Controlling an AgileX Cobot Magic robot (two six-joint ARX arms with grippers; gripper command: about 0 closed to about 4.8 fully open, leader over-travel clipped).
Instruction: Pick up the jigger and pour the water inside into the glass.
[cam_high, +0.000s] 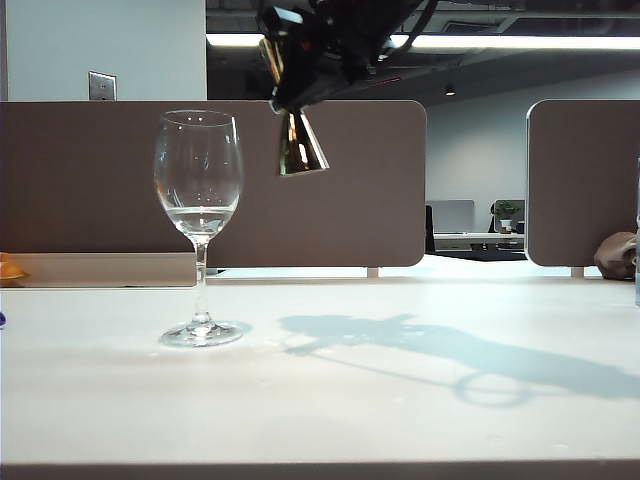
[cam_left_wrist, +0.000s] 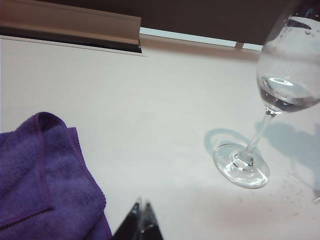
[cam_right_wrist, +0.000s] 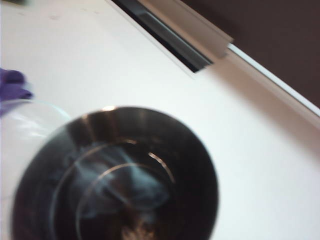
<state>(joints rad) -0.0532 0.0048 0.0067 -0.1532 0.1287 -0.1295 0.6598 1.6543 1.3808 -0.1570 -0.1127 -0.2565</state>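
Now: table bare at right; glass upright near left edge, water low in bowl; jigger clamped in right gripper high, just right of rim, axis near upright; left gripper narrow, low beside cloth

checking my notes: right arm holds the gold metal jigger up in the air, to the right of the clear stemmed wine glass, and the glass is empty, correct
Not quite: the clear stemmed wine glass is not empty. The exterior view shows a little clear water at the bottom of its bowl. The right gripper does hold the gold metal jigger in the air, right of the glass.
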